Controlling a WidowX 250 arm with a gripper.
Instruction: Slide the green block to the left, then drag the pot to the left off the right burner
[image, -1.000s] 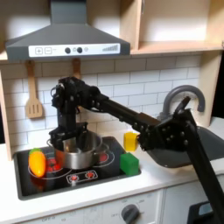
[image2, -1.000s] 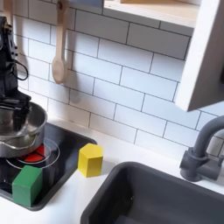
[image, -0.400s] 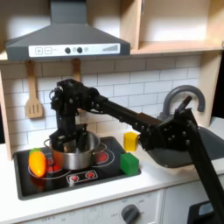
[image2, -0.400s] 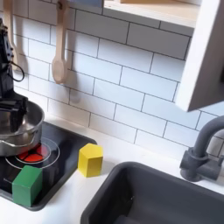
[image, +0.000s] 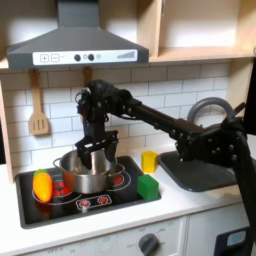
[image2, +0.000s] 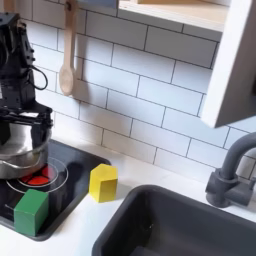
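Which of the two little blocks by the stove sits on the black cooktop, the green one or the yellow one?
The green block does: it sits on the black cooktop's front corner. The yellow piece stands off it, on the white counter behind.

We list a black stovetop (image: 60, 212) with red burner rings and red knobs at its front edge. On its left part in the first exterior view lies an orange-yellow piece (image: 42, 185). A small yellow cup-like piece (image2: 103, 182) stands on the white counter (image: 190, 200) just beside the stovetop. A wooden spatula (image: 38, 112) hangs on the white tile wall (image2: 150, 95). We also note a grey range hood (image: 75, 45), a dark sink (image2: 180, 225), a grey faucet (image2: 232, 170) and wooden shelving (image: 195, 50).
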